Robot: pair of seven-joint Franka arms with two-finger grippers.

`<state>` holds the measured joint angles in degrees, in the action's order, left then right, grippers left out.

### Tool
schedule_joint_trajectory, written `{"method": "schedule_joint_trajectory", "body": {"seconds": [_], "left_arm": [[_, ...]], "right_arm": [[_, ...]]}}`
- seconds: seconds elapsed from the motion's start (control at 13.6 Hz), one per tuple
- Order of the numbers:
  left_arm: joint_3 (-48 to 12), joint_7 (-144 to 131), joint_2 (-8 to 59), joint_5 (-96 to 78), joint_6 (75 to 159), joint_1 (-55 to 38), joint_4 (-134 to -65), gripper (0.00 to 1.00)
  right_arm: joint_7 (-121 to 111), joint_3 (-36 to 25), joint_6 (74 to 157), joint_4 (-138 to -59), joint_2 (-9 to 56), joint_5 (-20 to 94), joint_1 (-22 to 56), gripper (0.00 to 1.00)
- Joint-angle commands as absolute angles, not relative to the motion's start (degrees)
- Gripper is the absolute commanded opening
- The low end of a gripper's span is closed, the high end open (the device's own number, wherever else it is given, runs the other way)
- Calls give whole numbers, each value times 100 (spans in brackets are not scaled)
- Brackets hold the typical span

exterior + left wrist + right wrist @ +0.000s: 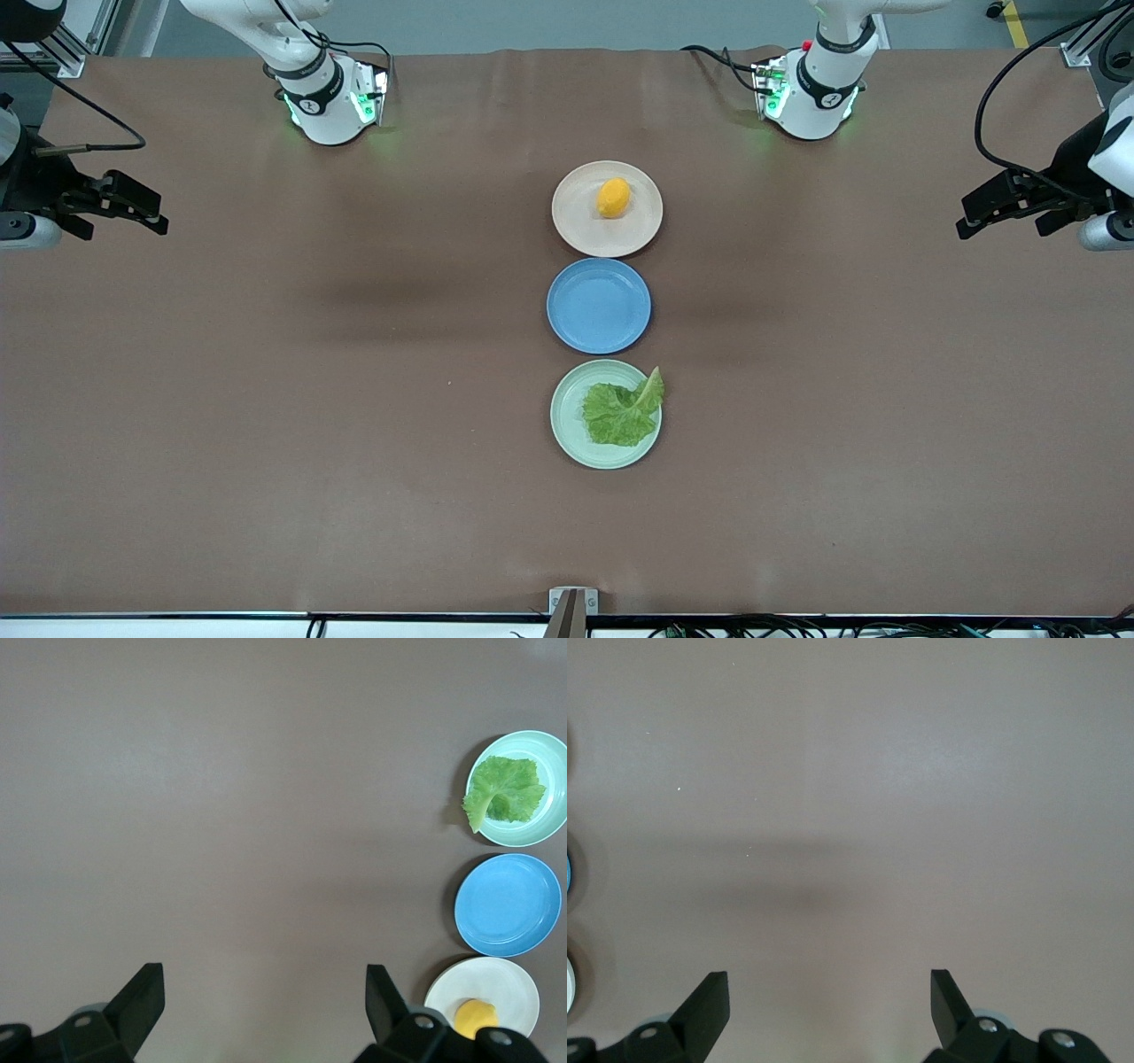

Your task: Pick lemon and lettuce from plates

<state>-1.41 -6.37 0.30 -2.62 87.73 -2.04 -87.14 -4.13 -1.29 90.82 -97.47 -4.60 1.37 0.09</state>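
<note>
Front view: left gripper [974,217] hangs over bare table [266,399] at the left arm's end, fingers spread wide, nothing held. Right gripper [151,213] mirrors it over the right arm's end, fingers also apart and empty. Both arms wait, well clear of the plates.

Left wrist view shows its two black fingers [142,997] wide apart over brown surface, with all three plates off to one side. Right wrist view: black fingers [709,1001] apart, only plain table under them.

Nothing stands between either gripper and the plates. Table cover is matte brown, smooth, faint creases.

Three round plates sit in one line mid-table, rims almost touching. Taking the blue plate [599,306] as the clock centre in the front view: beige-pink plate [576,221] at 12, mint green plate [567,434] at 6. All look smooth, shallow, plain-rimmed.

Lemon [613,197] lies on the beige-pink plate, just off centre toward 1 o'clock. Small, oval, yellow-orange, smooth skin.

Lettuce [620,412] lies on the mint green plate. One crinkled bright green leaf, paler pointed stem end overhanging the rim at about 2 o'clock.
</note>
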Motion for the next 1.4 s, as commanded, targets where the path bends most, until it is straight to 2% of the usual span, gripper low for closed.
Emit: {"method": "schedule_joint_trajectory", "body": {"seconds": [0.0, 0.37, 0.66, 0.88, 1.33], "left_arm": [[-167, -668, 26, -211, 8692, -193, -8666, 100], [-158, -773, 18, -228, 8684, -176, -8666, 100], [-193, -1010, 254, -237, 8684, -298, -8657, 100], [-343, -2175, 815, -229, 8771, -815, -8596, 100], [-334, -4092, 1993, -246, 9763, -1765, -8281, 100]], "right_arm": [[-316, -79, 9053, -9914, -624, 176, -35, 100], [-44, -79, 9044, -9914, -624, 176, -35, 100], [-62, -79, 9035, -9853, -598, 158, -18, 100], [-70, -79, 9018, -9703, -536, 115, 26, 100], [-114, -97, 9158, -9476, 7, 140, -35, 100]]}}
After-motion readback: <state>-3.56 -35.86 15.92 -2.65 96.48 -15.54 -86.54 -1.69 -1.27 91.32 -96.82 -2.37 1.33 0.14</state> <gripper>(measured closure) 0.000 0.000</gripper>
